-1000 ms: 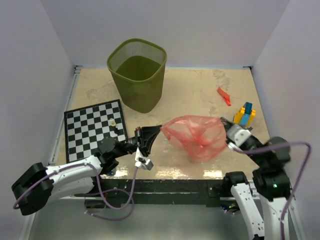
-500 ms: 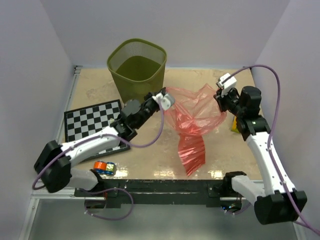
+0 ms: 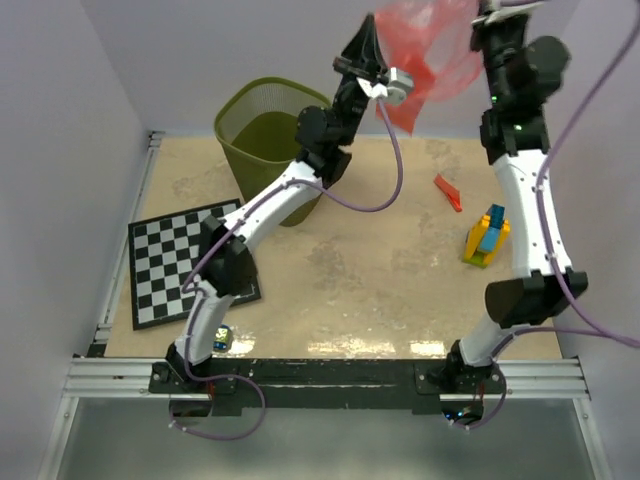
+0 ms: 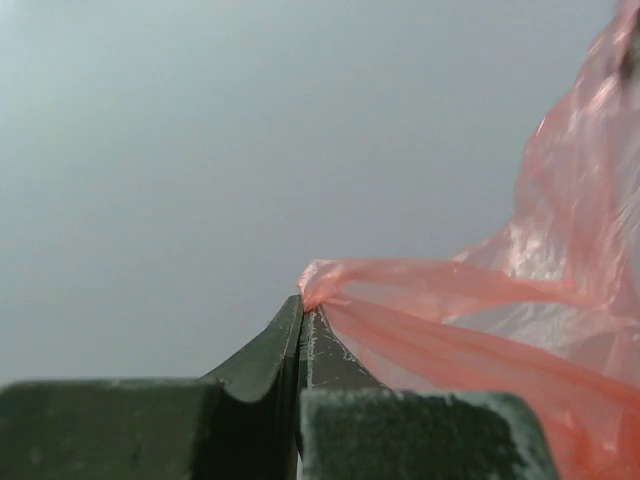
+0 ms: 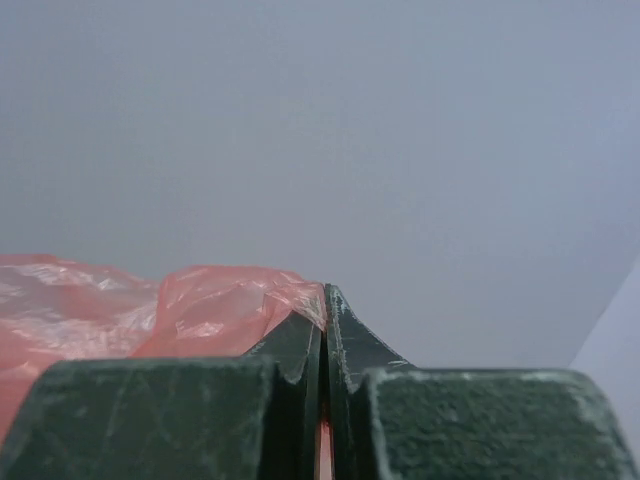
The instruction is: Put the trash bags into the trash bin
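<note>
A translucent red-pink trash bag [image 3: 432, 55] hangs high in the air, stretched between my two grippers near the top of the top view. My left gripper [image 3: 368, 35] is shut on the bag's left edge; in the left wrist view the film [image 4: 560, 250] bunches at the closed tips [image 4: 303, 303]. My right gripper [image 3: 490, 14] is shut on the right edge, where film [image 5: 150, 310] comes out of the closed tips [image 5: 325, 298]. The olive-green mesh trash bin [image 3: 255, 175] stands at the back left, below and left of the bag. A small flat red strip [image 3: 448, 192] lies on the table.
A chessboard [image 3: 185, 262] lies at the left with my left arm crossing over it. A yellow and blue block stack [image 3: 487, 235] stands at the right beside my right arm. A small toy [image 3: 221, 338] sits near the front left edge. White walls enclose the table.
Both arms have risen from low over the table to high up at the back, lifting the bag off the table. The bag now hangs right of the bin's mouth.
</note>
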